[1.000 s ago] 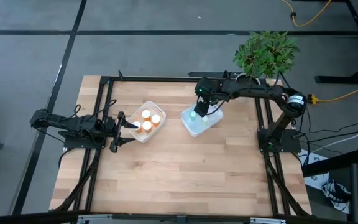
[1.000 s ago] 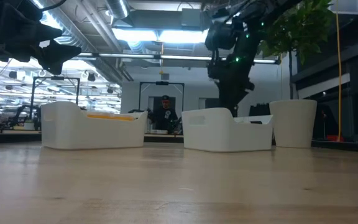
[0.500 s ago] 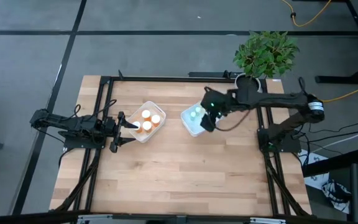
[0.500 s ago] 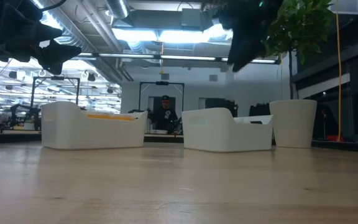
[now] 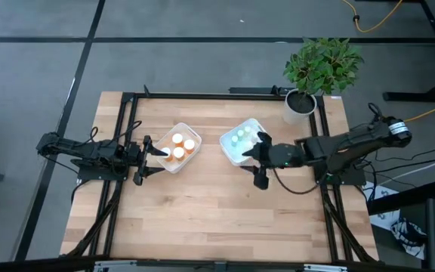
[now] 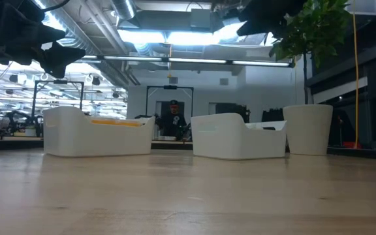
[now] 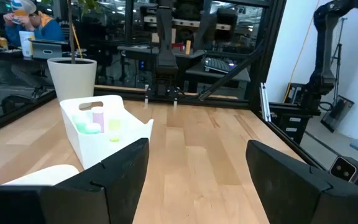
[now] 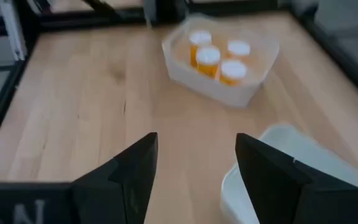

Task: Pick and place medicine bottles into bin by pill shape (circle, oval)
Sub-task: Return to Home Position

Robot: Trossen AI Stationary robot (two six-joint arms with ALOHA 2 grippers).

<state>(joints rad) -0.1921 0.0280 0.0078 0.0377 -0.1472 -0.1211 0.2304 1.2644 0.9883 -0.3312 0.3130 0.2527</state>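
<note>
Several orange medicine bottles (image 5: 178, 145) with pale caps stand in the left white bin (image 5: 166, 162), which the right wrist view also shows (image 8: 253, 93). Pale green and pink bottles (image 7: 98, 122) stand in the right white bin (image 5: 228, 151). My right gripper (image 5: 255, 160) hovers open and empty above the table, just beside that bin's near right corner, slanting down toward the left. My left gripper (image 5: 151, 155) waits open and level at the left bin's left side, holding nothing.
A white plant pot (image 5: 299, 106) with a green plant stands at the far right corner. Black frame rails (image 5: 127, 128) run along the table's left, right and far sides. Bare wood (image 5: 217, 219) stretches across the near half. A person (image 6: 172, 121) sits in the room behind.
My right gripper has pulled away from above the right bin, rising and swinging toward the table's near and right side. It has tipped from pointing down to a shallower slant. Its fingers stay open and empty. The bins and bottles have not moved.
</note>
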